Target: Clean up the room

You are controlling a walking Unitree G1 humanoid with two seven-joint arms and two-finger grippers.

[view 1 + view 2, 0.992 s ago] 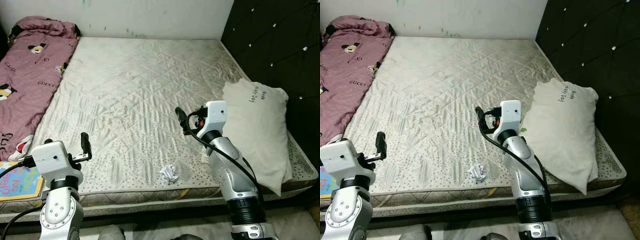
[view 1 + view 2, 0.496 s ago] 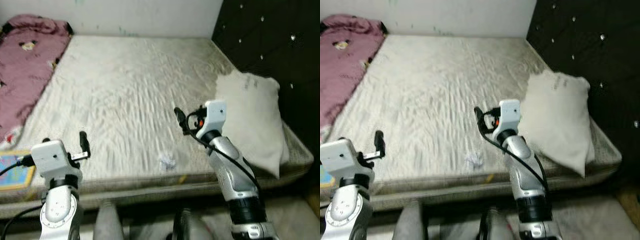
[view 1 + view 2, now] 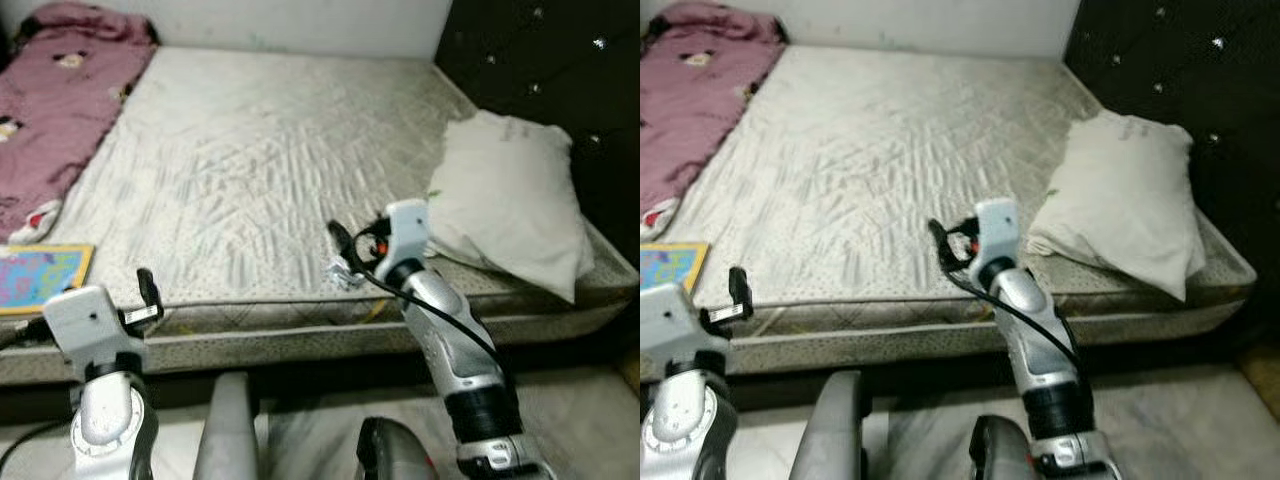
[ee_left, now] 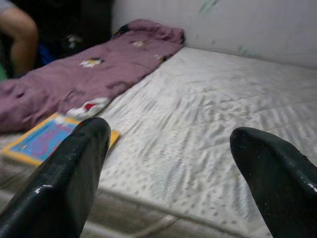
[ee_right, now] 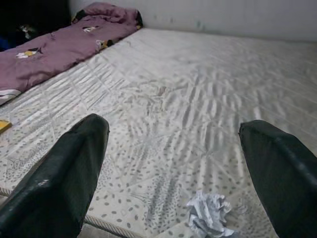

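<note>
A crumpled white paper ball [image 3: 341, 273] lies on the bare quilted mattress [image 3: 260, 150], close to its front edge. My right gripper [image 3: 338, 238] hovers just above and behind the paper, open with nothing between its fingers. In the right wrist view the paper ball [image 5: 208, 221] sits below the wide gap between the two black fingers [image 5: 69, 183]. My left gripper [image 3: 148, 290] is held low in front of the bed's left front edge, open and empty, pointing across the mattress toward the far wall, with a colourful book [image 4: 49, 139] off to the left.
A white pillow [image 3: 512, 198] lies on the bed's right side by a dark padded headboard [image 3: 560, 60]. A purple printed blanket [image 3: 60, 90] runs along the left. A person's leg [image 4: 17, 29] is beyond the blanket. My grey legs [image 3: 226, 430] stand before the bed.
The whole view has shifted, so the camera moved: the bed's front edge now sits higher in the picture. My right gripper now stands closer over the paper ball. Both grippers stay open.
</note>
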